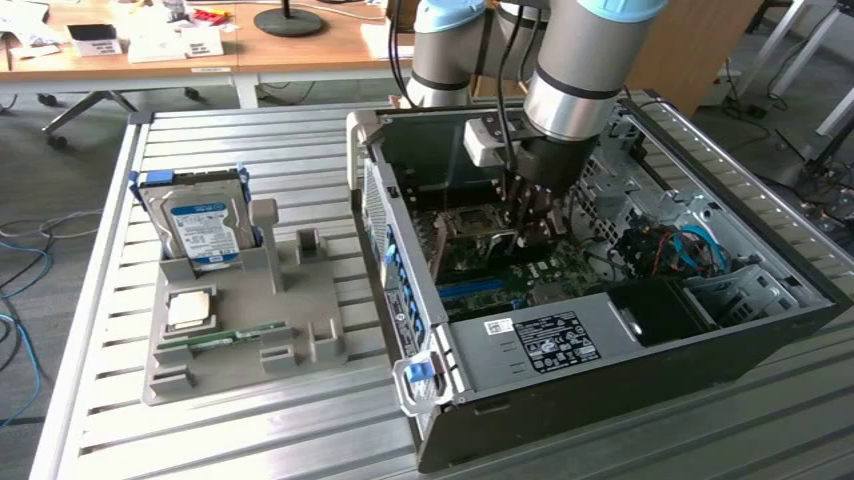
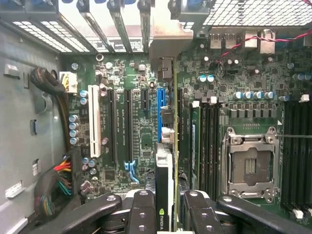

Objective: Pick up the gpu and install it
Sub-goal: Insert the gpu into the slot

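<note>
Inside the open computer case (image 1: 747, 330), over the motherboard (image 2: 136, 122), the claw (image 2: 165, 207) pinches the gpu (image 2: 165, 170) edge-on, its card standing above the blue slot (image 2: 161, 109). Pickup looks done; whether the card is fully seated cannot be told. A green logo shows on the card, with "NVIDIA" beside it. On the tabletop (image 1: 267, 140), at the exterior view's left, the hard drive (image 1: 203, 225) bears a blue-white label.
</note>
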{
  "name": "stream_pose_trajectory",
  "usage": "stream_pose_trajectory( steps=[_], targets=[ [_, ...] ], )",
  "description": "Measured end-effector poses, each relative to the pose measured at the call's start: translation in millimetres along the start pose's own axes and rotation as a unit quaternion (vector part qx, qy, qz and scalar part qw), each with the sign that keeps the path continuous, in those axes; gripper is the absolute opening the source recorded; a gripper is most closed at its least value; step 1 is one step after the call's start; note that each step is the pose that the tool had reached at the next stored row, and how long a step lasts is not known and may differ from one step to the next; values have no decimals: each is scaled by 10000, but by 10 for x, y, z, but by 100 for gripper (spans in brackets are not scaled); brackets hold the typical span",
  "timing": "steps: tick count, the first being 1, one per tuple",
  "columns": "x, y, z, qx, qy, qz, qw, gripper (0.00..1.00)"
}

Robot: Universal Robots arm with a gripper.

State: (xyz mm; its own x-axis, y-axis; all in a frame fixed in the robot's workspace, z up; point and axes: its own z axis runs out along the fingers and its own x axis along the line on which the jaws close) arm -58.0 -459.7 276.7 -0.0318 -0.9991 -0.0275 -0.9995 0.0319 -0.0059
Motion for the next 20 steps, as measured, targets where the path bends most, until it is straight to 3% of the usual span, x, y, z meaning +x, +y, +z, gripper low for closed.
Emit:
stream_pose_trajectory(
  steps=[20],
  targets=[
    [42,155,83,0,1,0,10000,27]
  ],
)
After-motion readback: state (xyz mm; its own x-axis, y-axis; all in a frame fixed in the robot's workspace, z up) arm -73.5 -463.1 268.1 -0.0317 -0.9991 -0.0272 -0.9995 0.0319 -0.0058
